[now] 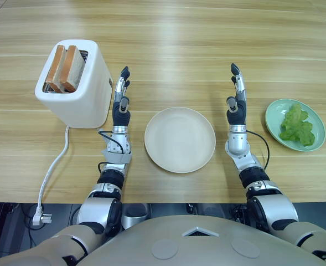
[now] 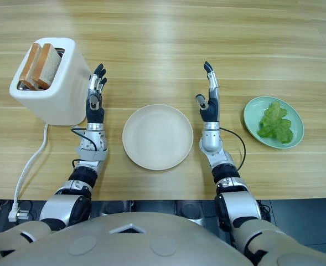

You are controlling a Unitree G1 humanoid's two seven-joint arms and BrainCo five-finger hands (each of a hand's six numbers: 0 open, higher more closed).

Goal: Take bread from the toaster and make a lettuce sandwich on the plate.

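Observation:
A white toaster (image 1: 79, 94) stands at the left with two slices of bread (image 1: 64, 68) sticking up from its slots. A cream plate (image 1: 180, 139) lies bare in the middle. My left hand (image 1: 121, 98) hovers above the table between the toaster and the plate, fingers straight and open, holding nothing. My right hand (image 1: 237, 95) hovers to the right of the plate, also open with fingers pointing away. Lettuce (image 1: 296, 123) sits on a small green dish (image 1: 275, 112) at the far right.
The toaster's white cord (image 1: 55, 166) runs down over the table's near edge to a plug (image 1: 42, 218). Bare wooden tabletop (image 1: 196, 39) stretches behind everything.

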